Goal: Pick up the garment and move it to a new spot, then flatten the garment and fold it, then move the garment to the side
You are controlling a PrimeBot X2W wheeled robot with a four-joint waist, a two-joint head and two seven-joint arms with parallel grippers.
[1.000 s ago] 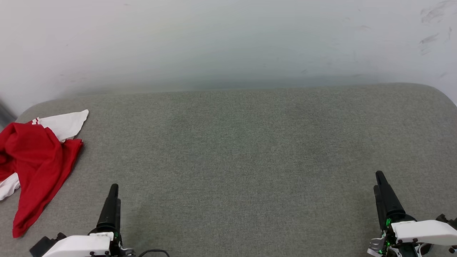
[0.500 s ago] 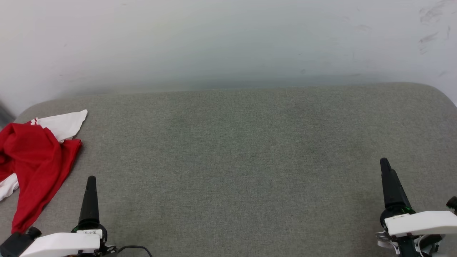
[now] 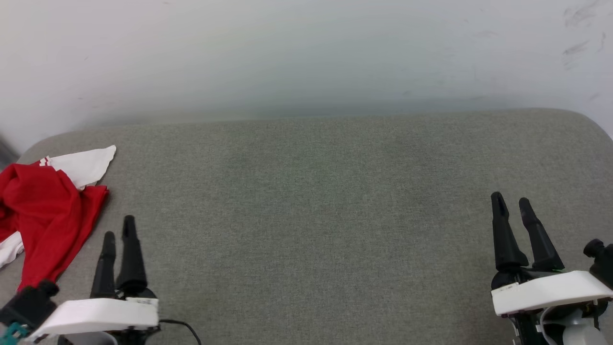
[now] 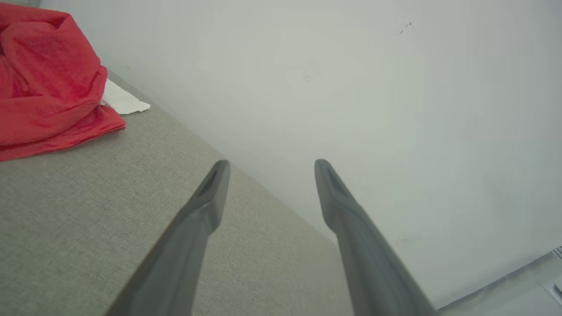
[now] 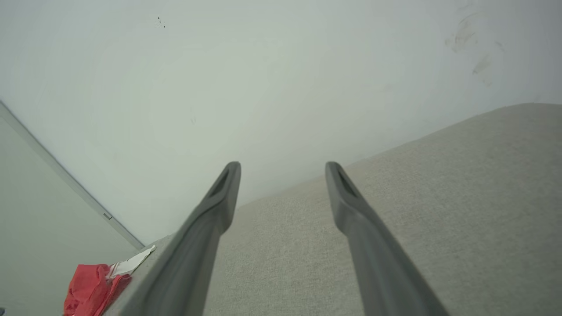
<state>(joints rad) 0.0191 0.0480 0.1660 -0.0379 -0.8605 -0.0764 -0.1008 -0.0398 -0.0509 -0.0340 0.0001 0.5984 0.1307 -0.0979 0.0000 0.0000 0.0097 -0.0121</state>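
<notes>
2 pincers are hanging over the grey surface (image 3: 311,215), both empty; the left pincer (image 3: 119,228) is holding its fingers parted by a modest gap, and the right pincer (image 3: 511,199) is showing much the same spread, with nothing between either pair. The garment (image 3: 48,206) is lying crumpled just to the left of the left pincer and a little ahead of its tips, near but not touching; it is sitting well apart from the right pincer, far off to that pincer's left. The step in hand is looking like the first pickup; doing it well is likely calling for swinging the left pincer leftward over the raised red bunch rather than the thin trailing hem, coming down with the fingers straddling 1 fold, and closing on 1 or 2 layers only; grabbing the whole heap is risking a tangled lift that is harder to flatten.
</notes>
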